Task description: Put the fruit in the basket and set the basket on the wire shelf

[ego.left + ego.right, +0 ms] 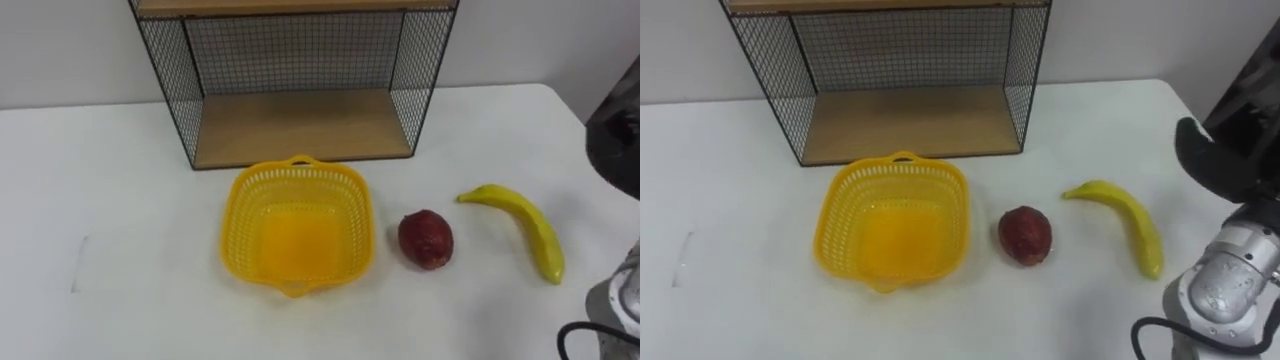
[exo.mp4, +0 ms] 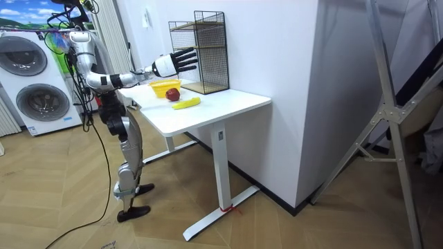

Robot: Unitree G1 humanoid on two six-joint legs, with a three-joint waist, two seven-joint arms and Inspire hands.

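An empty yellow basket [image 1: 236,216] sits on the white table [image 1: 120,250], in front of the wire shelf [image 1: 300,125]. Just right of the basket lies a dark red round fruit [image 1: 426,239], and further right a banana [image 1: 530,228]. My right hand [image 1: 1232,160] hovers above the table's right side, higher than the banana and touching nothing. In the room view the right hand [image 2: 178,62] is raised over the fruit with its fingers spread open.
The wire shelf stands against the white wall, its wooden lower board bare. The table's right edge [image 1: 575,105] runs to the right of the banana. I stand at the table's front; washing machines [image 2: 38,83] are behind me on the room view's left.
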